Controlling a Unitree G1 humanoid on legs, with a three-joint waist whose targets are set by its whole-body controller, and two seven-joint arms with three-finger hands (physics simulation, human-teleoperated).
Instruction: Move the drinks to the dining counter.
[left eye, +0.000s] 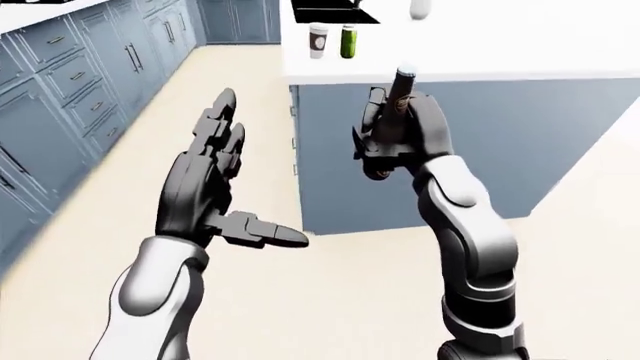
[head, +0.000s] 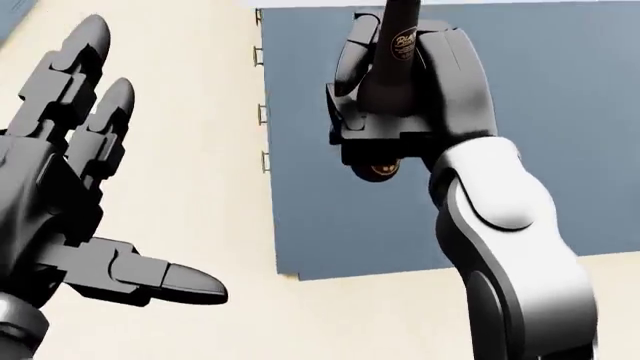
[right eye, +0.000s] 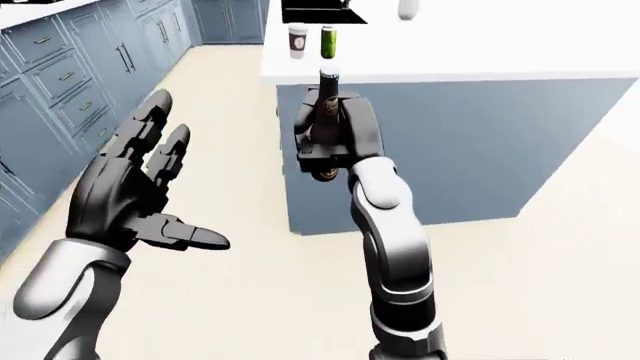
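Dark glass bottle (right eye: 327, 112) upright at frame centre, clamped in right hand (left eye: 395, 139), fingers wrapped round its body, neck poking above. Left hand (left eye: 205, 184) at left, empty, fingers spread, thumb out. Paper cup (left eye: 319, 40) and green can (left eye: 348, 41) on white-topped blue counter (left eye: 480, 52), upper centre.
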